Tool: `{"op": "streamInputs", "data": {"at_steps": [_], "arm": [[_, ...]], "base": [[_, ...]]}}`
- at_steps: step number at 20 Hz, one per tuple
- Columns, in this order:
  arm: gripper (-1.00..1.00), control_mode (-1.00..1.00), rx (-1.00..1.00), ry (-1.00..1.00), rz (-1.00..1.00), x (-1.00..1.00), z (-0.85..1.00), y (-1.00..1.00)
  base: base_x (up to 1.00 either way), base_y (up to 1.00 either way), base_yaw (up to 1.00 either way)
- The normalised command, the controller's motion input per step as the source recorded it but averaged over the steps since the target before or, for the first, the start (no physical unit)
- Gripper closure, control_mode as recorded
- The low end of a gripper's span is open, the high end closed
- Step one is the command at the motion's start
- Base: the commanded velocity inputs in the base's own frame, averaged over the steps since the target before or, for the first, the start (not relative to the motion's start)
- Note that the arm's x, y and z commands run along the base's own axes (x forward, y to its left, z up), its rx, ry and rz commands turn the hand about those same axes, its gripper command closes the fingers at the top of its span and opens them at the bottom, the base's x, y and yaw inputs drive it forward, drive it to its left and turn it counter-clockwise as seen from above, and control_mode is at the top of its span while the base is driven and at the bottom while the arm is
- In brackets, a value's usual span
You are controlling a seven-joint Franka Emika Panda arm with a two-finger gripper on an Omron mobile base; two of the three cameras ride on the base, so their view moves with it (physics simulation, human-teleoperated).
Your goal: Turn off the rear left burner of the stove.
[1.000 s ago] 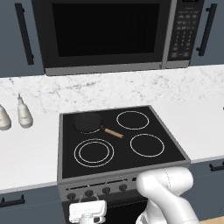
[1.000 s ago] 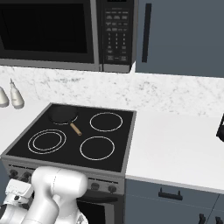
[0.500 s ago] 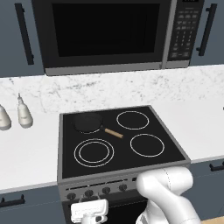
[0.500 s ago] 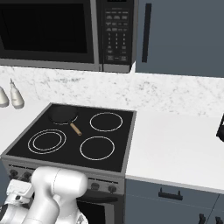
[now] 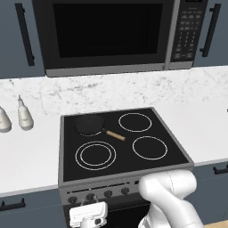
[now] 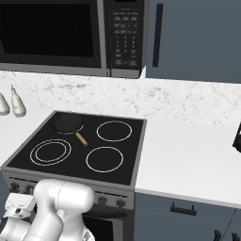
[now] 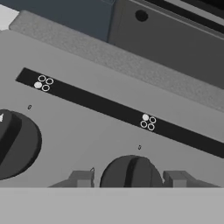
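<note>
Flanking a stove knob [image 7: 129, 171], pincer [image 7: 129, 178] spread wide.

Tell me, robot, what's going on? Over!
End effector open, straddling a stove knob. Small skillet sits on rear left burner. Nothing blocking the knob.

The stove [image 5: 67, 169] is black glass in a grey steel frame, its zones ringed in thin white. A dark skillet [image 5: 90, 124] has a tan handle. The surface [image 5: 26, 156] is white, the backsplash [image 5: 111, 91] marbled grey-white, the cabinets [image 6: 197, 42] slate blue.
</note>
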Motion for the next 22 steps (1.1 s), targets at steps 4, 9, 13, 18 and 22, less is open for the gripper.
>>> {"op": "streamInputs", "data": {"at_steps": [4, 9, 13, 18, 22], "arm": [[1.0, -1.0, 0.0, 0.02, 0.03, 0.36, 0.14, -0.27], [1.0, -1.0, 0.0, 0.03, 0.07, 0.22, 0.06, -0.3], [1.0, -1.0, 0.0, 0.0, 0.07, 0.03, 0.0, -0.27], [1.0, -1.0, 0.0, 0.0, 0.0, 0.0, 0.0, -0.02], [1.0, -1.0, 0.07, 0.0, 0.0, 0.0, 0.0, -0.05]], "base": [[0.0, 0.0, 0.0], [0.0, 0.0, 0.0], [0.0, 0.0, 0.0], [0.0, 0.0, 0.0], [0.0, 0.0, 0.0]]}}
